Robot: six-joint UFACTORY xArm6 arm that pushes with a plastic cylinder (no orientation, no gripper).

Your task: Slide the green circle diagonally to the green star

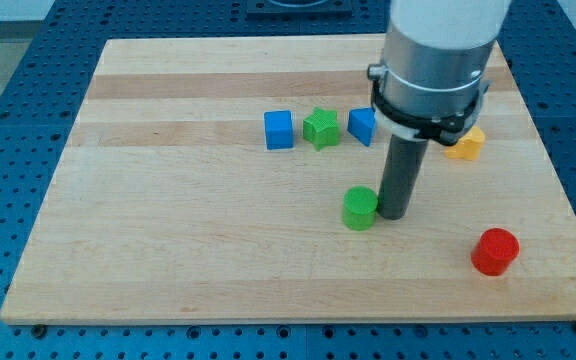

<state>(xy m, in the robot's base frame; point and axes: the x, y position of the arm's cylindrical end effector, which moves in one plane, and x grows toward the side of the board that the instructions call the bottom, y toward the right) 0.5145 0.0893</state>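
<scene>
The green circle (pixel 360 207) lies near the middle of the wooden board (pixel 168 260), below and slightly to the view's right of the green star (pixel 320 128). My tip (pixel 395 214) stands on the board at the circle's right edge — touching it or just short of contact; the picture does not settle which. The tool is a plain rod with no jaws, so it neither opens nor closes and grips nothing; it can only press against a block from one side. The step in hand appears to be the push itself, set up from the circle's right flank. The star sits up and to the view's left of the circle, between a blue cube (pixel 279 130) on its left and a second blue block (pixel 362 126) on its right. The next move therefore calls for a diagonal stroke toward the view's upper left, with the tip bearing on the circle's lower-right side; from its present position, pressure would tend to send the circle mostly leftward. Drift to the right risks contact with the second blue block. A yellow block (pixel 465 144), partly hidden behind the arm, and a red cylinder (pixel 494 251) lie well apart from the path.
</scene>
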